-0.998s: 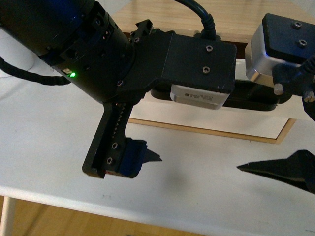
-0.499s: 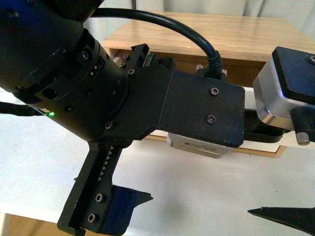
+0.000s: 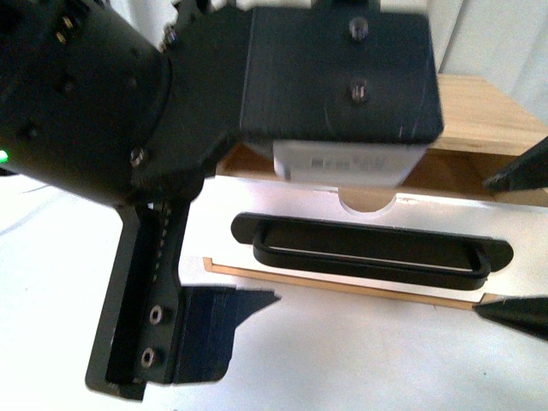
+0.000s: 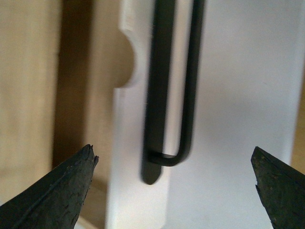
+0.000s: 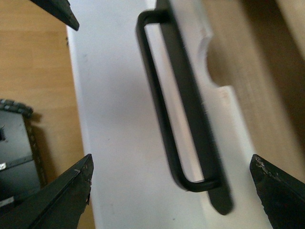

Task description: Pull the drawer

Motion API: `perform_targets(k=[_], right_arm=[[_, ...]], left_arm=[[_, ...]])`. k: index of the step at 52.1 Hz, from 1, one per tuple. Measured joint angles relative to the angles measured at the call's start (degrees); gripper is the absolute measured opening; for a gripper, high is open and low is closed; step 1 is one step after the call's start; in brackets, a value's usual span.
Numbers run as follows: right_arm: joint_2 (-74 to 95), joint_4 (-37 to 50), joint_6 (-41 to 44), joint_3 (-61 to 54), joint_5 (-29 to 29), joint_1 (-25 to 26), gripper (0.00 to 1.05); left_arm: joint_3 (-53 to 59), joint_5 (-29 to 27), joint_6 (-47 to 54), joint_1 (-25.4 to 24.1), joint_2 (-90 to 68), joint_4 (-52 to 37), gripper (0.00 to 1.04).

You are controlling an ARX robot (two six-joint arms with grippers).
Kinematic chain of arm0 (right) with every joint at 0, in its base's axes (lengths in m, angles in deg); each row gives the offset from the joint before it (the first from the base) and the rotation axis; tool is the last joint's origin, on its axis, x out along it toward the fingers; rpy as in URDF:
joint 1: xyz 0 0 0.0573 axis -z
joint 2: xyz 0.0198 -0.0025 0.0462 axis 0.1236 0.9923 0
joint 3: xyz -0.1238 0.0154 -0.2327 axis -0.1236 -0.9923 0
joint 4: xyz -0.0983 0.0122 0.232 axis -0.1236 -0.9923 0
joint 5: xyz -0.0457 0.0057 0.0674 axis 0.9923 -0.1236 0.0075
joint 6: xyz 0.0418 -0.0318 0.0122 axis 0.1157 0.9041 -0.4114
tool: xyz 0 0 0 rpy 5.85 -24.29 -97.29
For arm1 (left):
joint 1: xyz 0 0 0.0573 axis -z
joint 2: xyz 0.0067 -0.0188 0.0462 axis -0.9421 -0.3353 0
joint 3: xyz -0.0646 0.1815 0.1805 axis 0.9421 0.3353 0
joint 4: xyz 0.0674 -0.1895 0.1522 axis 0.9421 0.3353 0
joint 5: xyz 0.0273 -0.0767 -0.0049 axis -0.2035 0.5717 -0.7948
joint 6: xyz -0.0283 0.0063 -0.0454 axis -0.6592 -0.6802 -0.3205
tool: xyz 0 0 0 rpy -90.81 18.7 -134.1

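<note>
Now: drawer (image 3: 287, 207), white front with black bar handle (image 3: 372, 253), lies straight ahead of both pincers. Left pincer (image 4: 172, 150) spread wide, one handle end framed between its tips, not touching. Right pincer (image 5: 170, 162) also spread wide, framing the other end, holding nothing.

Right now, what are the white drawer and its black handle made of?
The drawer front looks like board with a smooth matte white coating; its bare bottom edge and the inside show light wood colour, perhaps plywood or chipboard. The bar handle looks like metal painted satin black, thin and evenly bent at its ends, though it could be hard plastic.
</note>
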Motion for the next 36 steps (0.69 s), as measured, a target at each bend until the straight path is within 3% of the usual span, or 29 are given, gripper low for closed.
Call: perform_targets(k=[16,28,36], right_arm=[[-12.74,5.29,-8.9,-3.93,0.31,2.21,0.96],[-30.47,14.51,-22.58,-13.7,5.66,6.75,0.96],[-41.27,13.97,-31.74,-19.37,7.28,11.13,0.96]], left_arm=[[7.69,-5.53,-10.38,-1.44,11.65,-18.08,0.99],[21.42,-18.45,-23.63,-4.33,28.04,-32.52,0.99],[32.11,-27.89,-34.99,-7.91,37.35,-38.51,0.99]])
